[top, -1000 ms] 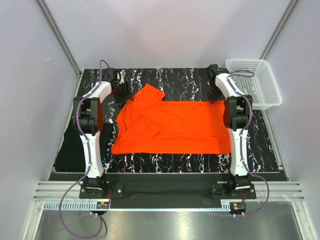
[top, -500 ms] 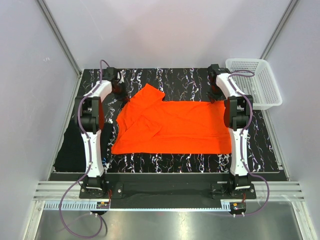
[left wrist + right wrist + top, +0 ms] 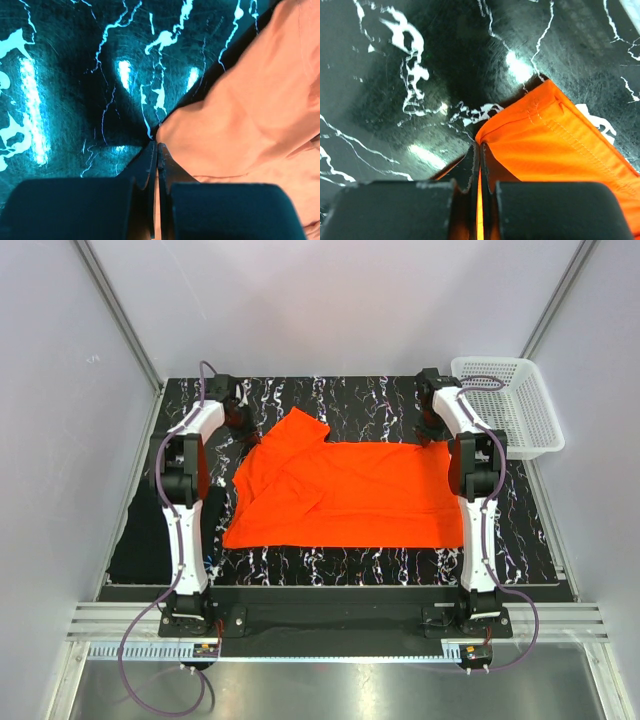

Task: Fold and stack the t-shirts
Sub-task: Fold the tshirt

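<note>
Jaws of left gripper and right gripper tight on orange-red t-shirt edges.

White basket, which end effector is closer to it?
Right. Right end effector grips the orange shirt just left of the basket; left end effector grips its opposite corner.

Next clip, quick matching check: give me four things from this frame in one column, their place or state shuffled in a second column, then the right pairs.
1. orange t-shirt
2. basket
3. black t-shirt
4. right gripper

A. beside the marbled mat's far right corner
B. shut on a hemmed orange corner
C. partly folded, lying across the mat
D. folded, by the mat's left edge

Pairs: 1-C, 2-A, 3-D, 4-B
</note>
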{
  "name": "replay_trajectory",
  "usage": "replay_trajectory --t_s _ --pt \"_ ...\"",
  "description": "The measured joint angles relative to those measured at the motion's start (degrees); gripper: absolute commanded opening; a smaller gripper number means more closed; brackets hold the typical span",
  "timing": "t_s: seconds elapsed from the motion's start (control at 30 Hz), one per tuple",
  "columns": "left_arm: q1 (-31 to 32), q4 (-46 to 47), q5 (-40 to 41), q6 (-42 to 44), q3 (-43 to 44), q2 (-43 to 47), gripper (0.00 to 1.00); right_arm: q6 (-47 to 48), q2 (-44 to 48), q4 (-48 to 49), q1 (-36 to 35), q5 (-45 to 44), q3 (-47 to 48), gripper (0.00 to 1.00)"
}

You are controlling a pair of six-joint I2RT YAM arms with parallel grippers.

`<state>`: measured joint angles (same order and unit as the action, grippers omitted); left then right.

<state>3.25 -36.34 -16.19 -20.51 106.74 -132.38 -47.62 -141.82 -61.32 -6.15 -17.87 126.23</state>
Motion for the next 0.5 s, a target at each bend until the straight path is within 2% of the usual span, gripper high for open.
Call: replay_trajectory --t_s 0.3,0.5 --pt "1.11 -0.11 2.25 2.12 -5.84 9.22 0.0 5.11 10.95 4.44 0.11 2.62 -15.43 0.0" --pt "1.2 0.0 2.6 2.12 -9.14 13.9 0.0 7.26 18.43 7.8 0.11 2.82 -22.25 0.0"
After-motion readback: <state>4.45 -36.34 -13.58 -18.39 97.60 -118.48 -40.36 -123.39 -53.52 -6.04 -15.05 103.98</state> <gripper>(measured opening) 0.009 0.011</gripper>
